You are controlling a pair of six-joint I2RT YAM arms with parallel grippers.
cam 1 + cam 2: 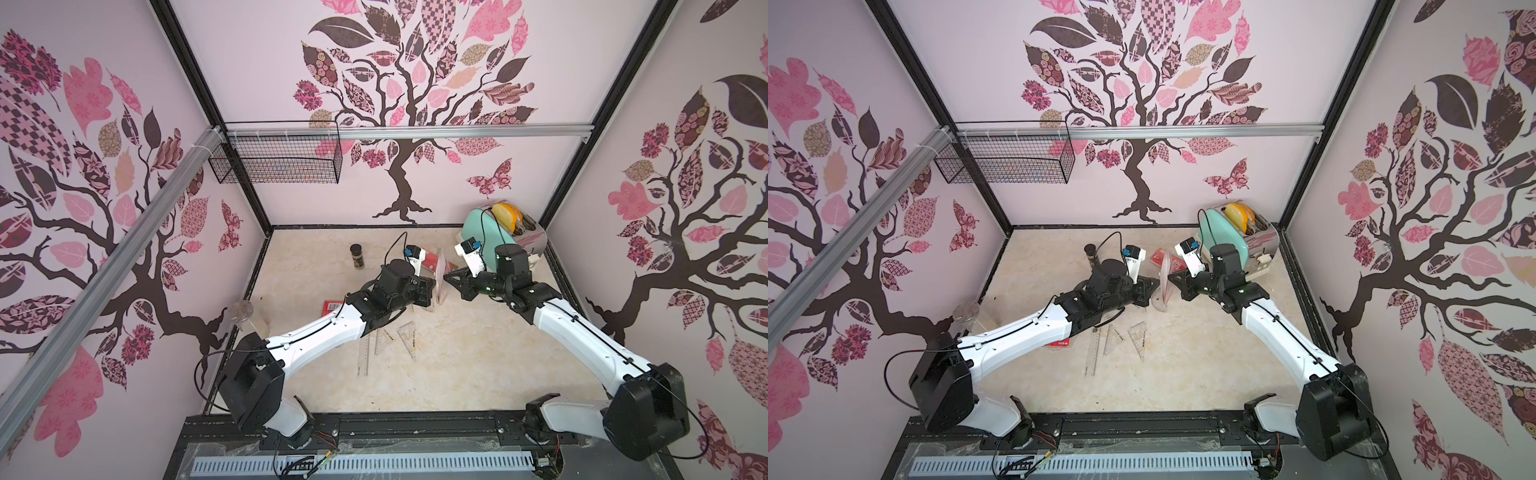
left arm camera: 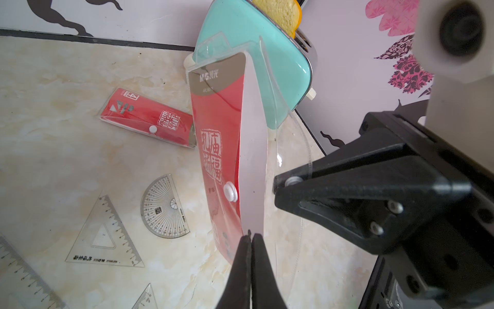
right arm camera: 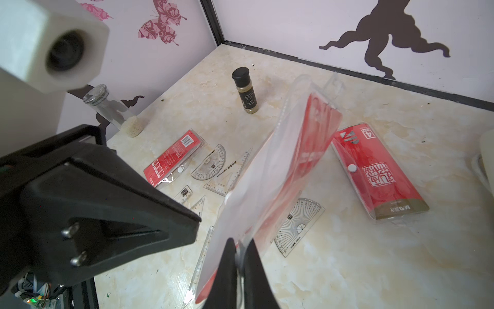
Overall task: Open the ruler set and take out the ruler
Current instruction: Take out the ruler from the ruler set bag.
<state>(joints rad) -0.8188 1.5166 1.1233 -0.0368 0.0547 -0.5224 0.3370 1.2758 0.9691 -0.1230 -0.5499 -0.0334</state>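
Only the right arm has the ruler set (image 2: 222, 149), which you are holding on edge above the table, near the toaster (image 1: 528, 237). The left gripper (image 2: 251, 238) is shut on nothing, beside the pouch. The right gripper (image 3: 240, 246) is clamped on the clear wall. The white snap (image 2: 230, 192) stands undone; whether a ruler is inside cannot be told.

Below, the beige marbled table (image 1: 457, 374) is strewn with a protractor (image 2: 164, 207), a set square (image 2: 105, 232), a straight ruler (image 1: 363, 349), a second set (image 2: 147, 117) and a third set (image 3: 171, 157) — plus a spice jar (image 3: 244, 91) and a clear jar (image 3: 107, 104). Tree-and-leaf decals cover the pale walls, and a wire basket (image 1: 276, 160) hangs from the back rail.
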